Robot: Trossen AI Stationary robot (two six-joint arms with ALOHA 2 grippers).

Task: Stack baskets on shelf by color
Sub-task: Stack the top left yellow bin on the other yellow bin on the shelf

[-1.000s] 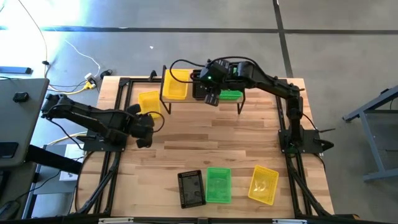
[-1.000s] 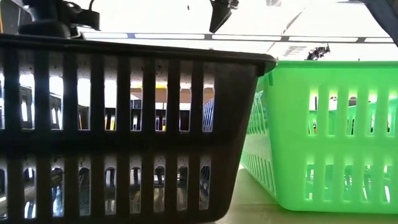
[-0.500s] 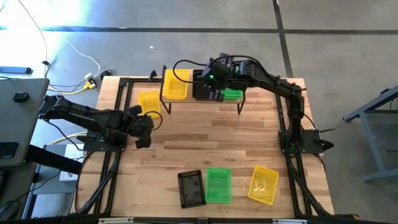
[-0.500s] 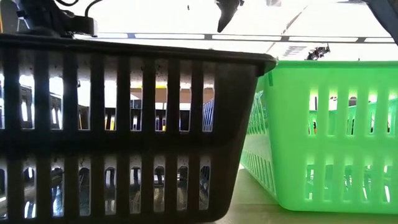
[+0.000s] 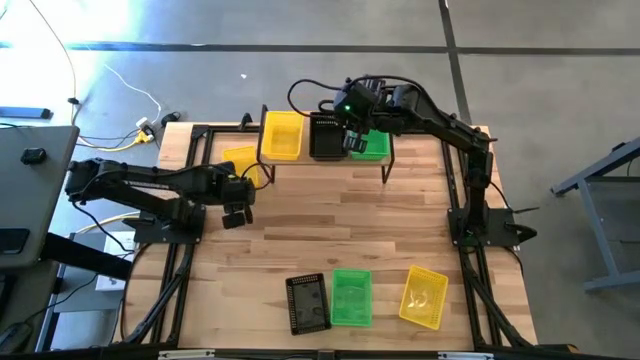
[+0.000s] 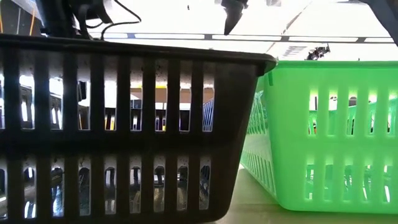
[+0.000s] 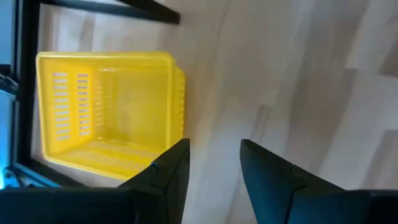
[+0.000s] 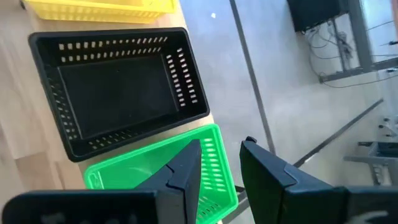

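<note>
One yellow perforated plastic basket lies on the table just ahead of the left gripper, whose fingers stand apart, empty. It looks light, stiff, slightly slick; pinch one rim wall. Right gripper, parted and empty, hovers over the green basket on the wood-topped shelf.

overhead camera looks straight down; low camera sits close behind its black basket.
</note>
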